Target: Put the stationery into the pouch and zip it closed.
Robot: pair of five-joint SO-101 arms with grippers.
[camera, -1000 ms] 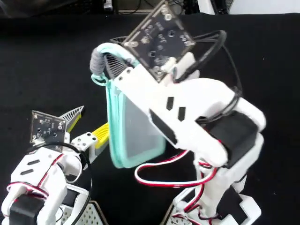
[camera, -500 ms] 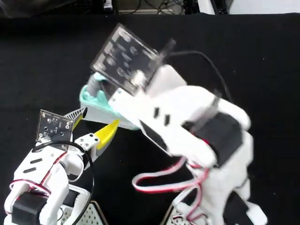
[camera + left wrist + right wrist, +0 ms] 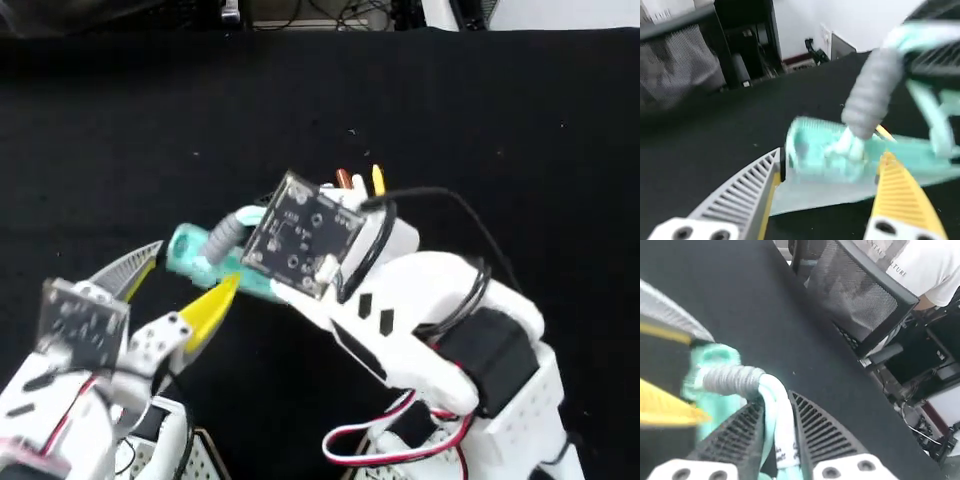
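The pouch (image 3: 190, 250), mint with a clear side, hangs above the black table (image 3: 120, 130) between the two arms. Its mint strap (image 3: 775, 412), with a grey wrap (image 3: 732, 380) further along the loop, is pinched between the black fingers of the right gripper (image 3: 776, 402), so this arm holds the loop and not the body. The left gripper (image 3: 190, 268) has its grey and yellow fingers spread wide to either side of the pouch's end. I cannot tell whether they touch it. The zip and its pull cannot be made out, nor whether any stationery is inside or the mouth is open. The main risk is the hold: a strap gives little control, so the pouch may twist or fold when the left fingers close or pull. They could then catch fabric rather than the pull. If the mouth is open, tipping could spill anything inside.
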